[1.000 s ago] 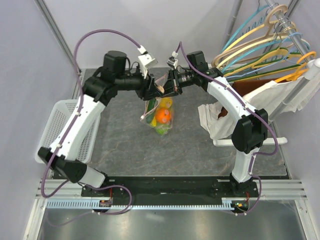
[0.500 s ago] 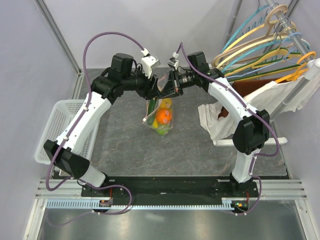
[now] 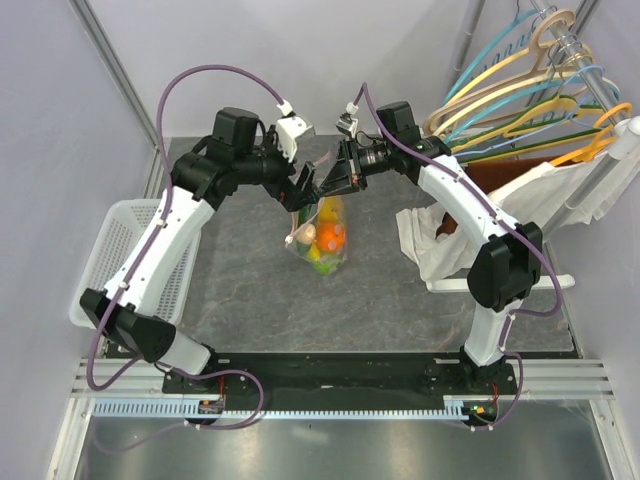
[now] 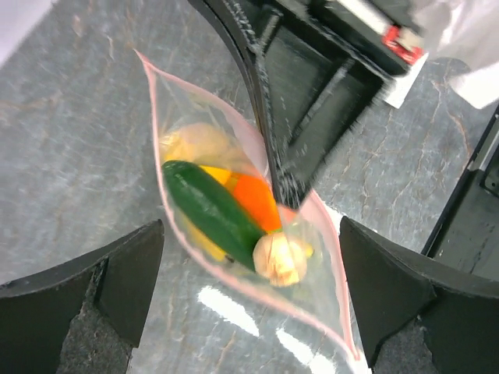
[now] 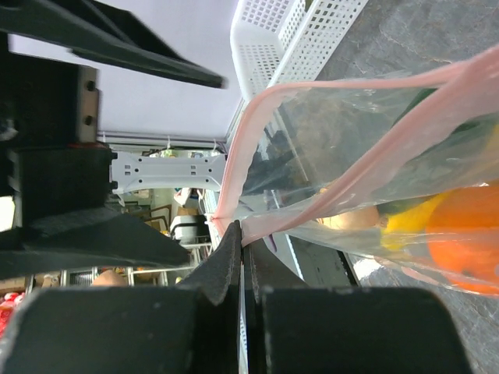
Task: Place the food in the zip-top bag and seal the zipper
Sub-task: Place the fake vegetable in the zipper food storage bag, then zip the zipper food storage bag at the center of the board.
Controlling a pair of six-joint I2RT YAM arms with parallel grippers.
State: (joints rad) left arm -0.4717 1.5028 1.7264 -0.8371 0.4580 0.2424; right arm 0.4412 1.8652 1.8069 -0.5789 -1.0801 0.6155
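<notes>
The zip-top bag (image 3: 318,243) hangs over the grey table by its top corner from my right gripper (image 3: 336,178), which is shut on the end of the pink zipper (image 5: 366,170). The food (image 3: 327,236) is inside it: orange, yellow, green and a beige piece. In the left wrist view the bag (image 4: 257,312) has its mouth gaping, the zipper (image 4: 158,156) unjoined, and a green piece (image 4: 210,206) lies beside an orange piece (image 4: 259,199). My left gripper (image 3: 306,188) is wide open and empty just left of the bag's top. Its fingers (image 4: 101,288) stand either side of the bag, not touching it.
A white mesh basket (image 3: 125,250) lies at the table's left edge and also shows in the right wrist view (image 5: 304,31). A rack of coloured hangers (image 3: 540,90) and white cloth (image 3: 430,240) stand at the right. The two grippers are very close together.
My left gripper has let go of the beige piece, which is now in the bag, opened, and drawn back slightly left. The bag still hangs from the right gripper alone.
</notes>
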